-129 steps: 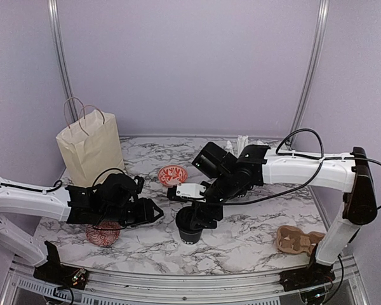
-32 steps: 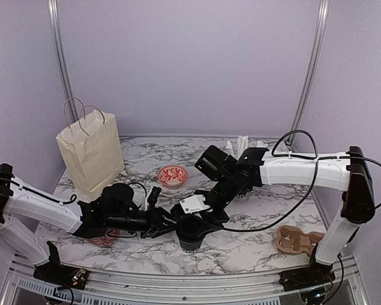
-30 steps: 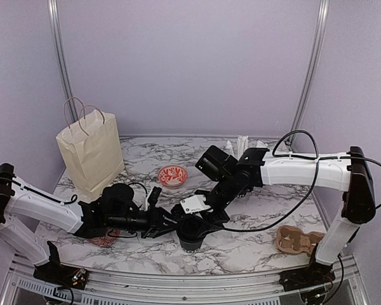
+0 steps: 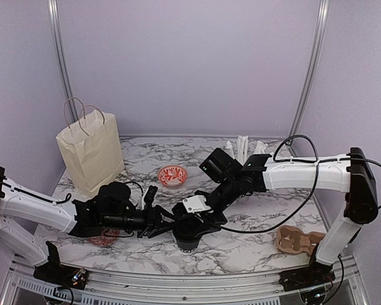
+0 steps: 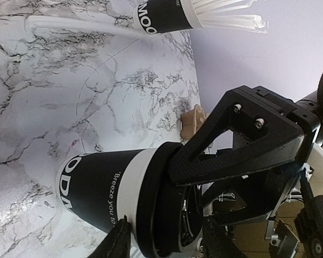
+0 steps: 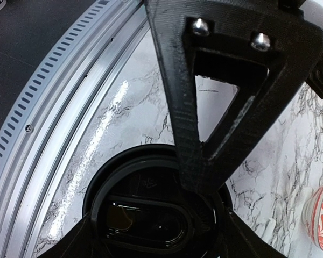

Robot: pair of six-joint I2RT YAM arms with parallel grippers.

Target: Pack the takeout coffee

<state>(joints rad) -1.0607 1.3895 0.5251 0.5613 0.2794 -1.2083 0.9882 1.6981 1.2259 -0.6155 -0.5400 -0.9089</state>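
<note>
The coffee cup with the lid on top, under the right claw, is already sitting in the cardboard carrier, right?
Not quite. The top external view shows the coffee cup, lid on top, under the right claw, but standing on the marble table. The cardboard carrier lies apart, near the right arm's base.

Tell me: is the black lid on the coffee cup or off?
On. The lid covers the cup at its white rim; whether fully snapped, cannot tell.

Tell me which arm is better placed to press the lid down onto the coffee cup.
Right. The right gripper is on the lid, above the cup, so it can probably push down. The left gripper is beside the cup wall, better for steadying.
</note>
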